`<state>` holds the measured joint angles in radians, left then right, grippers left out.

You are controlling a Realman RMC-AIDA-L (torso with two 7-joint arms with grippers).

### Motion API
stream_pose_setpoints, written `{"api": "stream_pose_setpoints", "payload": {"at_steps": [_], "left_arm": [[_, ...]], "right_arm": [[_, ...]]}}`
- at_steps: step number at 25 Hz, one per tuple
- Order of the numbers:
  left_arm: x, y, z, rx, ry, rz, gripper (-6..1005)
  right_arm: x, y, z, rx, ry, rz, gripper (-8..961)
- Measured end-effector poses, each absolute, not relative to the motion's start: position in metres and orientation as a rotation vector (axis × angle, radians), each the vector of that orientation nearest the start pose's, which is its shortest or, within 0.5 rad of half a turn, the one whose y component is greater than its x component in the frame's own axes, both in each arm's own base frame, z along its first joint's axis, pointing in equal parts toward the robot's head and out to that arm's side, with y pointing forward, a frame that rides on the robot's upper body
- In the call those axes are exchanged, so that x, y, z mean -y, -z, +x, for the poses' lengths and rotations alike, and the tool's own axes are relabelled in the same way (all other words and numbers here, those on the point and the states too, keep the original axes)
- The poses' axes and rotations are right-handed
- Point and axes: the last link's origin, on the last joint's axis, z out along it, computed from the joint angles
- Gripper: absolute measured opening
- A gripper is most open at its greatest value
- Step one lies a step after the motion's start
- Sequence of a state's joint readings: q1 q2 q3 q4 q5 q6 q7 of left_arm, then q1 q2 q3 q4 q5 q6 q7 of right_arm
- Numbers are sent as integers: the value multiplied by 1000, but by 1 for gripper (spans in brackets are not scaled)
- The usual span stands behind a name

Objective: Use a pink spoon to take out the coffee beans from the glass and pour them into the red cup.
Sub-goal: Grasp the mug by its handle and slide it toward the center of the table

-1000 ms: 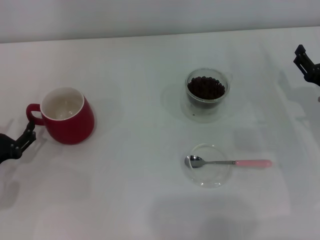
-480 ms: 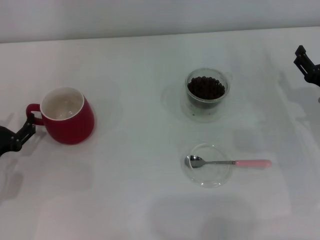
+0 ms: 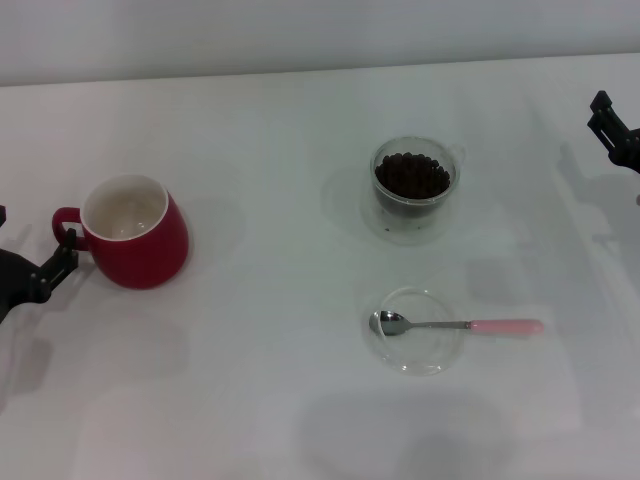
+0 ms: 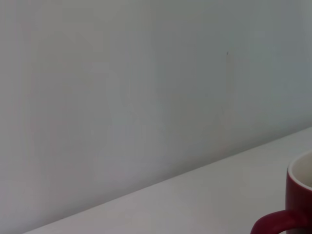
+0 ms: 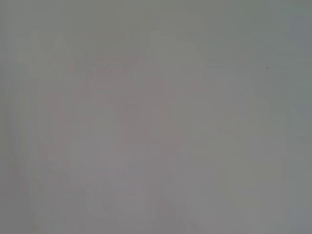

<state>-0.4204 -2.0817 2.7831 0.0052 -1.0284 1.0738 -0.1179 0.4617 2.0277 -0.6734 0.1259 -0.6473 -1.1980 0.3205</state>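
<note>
Two grippers: left gripper (image 3: 55, 268) at red cup (image 3: 133, 232) handle, aperture indeterminate | right gripper (image 3: 612, 128) at table's right edge, aperture indeterminate | pink spoon (image 3: 455, 324) across glass dish (image 3: 415, 350)

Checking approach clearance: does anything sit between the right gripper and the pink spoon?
Nothing visible does. The right gripper hangs at the table's right edge; bare table lies between it and the pink spoon, whose handle points toward that side. The glass stands off that line.
</note>
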Motion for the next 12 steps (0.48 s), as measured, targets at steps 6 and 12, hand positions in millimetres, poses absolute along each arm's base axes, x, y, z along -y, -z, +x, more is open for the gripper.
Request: {"api": "stream_pose_setpoints", "payload": {"at_steps": [6, 12], "left_arm": [[-300, 42, -363, 449, 372, -1921, 887], [-303, 46, -357, 408, 366, -1930, 765]], "right_arm": [[-311, -13, 380, -757, -659, -1456, 875], [-311, -13, 380, -759, -658, -1457, 874]]}}
